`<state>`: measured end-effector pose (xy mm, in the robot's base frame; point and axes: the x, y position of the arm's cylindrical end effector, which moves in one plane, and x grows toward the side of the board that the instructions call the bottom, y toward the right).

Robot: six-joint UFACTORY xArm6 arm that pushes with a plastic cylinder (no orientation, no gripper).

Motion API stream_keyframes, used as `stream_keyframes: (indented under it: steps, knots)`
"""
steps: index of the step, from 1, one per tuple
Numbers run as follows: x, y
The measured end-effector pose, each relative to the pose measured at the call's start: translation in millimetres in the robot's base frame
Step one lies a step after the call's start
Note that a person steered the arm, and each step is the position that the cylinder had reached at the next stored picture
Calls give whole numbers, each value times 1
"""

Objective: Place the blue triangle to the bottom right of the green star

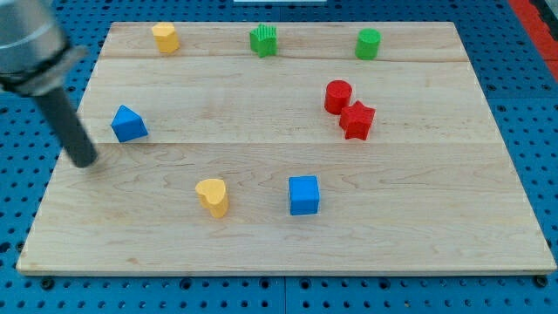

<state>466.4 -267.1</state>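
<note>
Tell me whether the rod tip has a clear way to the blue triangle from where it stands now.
Probably yes. My tip sits just to the view's lower left of the blue triangle, apart from it, with only bare board between them. The nearest other block, the yellow heart, lies well off toward the view's right.

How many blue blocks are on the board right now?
2. The blue triangle sits near the view's left edge, just right of my tip. The blue cube sits low in the middle, right of the yellow heart. Nothing seems hidden.
</note>
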Motion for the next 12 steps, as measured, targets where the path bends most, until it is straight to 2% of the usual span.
stream_keyframes:
  steps: [1,3,4,5,6,8,9,10,11,12]
  knots:
    - [-13,57]
    - [-30,97]
    - [-32,76]
    - [-19,29]
    - [-33,-13]
    - [-56,125]
    - [-115,136]
    - [-83,132]
    - [-51,95]
    - [-104,52]
